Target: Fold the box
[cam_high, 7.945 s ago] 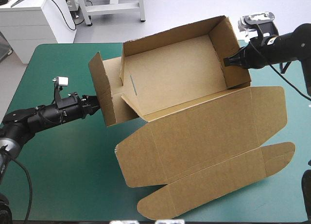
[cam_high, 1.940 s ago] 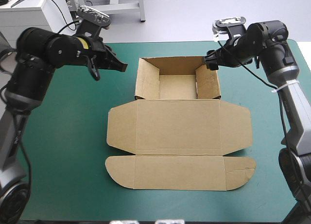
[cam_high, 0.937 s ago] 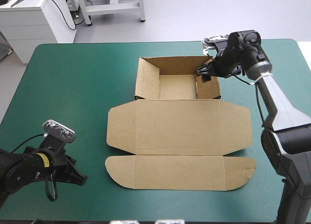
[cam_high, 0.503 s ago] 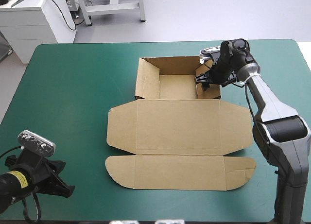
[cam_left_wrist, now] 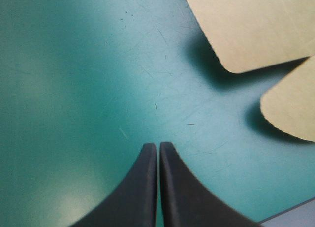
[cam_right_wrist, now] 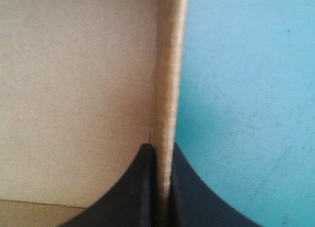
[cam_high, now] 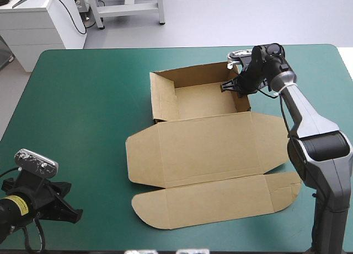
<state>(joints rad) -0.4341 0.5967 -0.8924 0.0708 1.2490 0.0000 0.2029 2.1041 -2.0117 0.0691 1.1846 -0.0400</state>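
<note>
High view: the box (cam_high: 204,149) sits central on the worktop (cam_high: 83,100), tray far, lid flat nearside. The right gripper (cam_high: 227,87) is at the tray's right wall, the left gripper (cam_high: 76,212) well apart at the near-left corner.
Left wrist view: fingers (cam_left_wrist: 142,187) closed, empty, lid flaps (cam_left_wrist: 256,30) ahead.
Right wrist view: fingers (cam_right_wrist: 142,187) pinch that wall (cam_right_wrist: 170,89).

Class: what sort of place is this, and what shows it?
Probably a robotics lab bench: a teal-green table cover, the right gripper shut on the brown box, the left gripper shut, apart.
</note>
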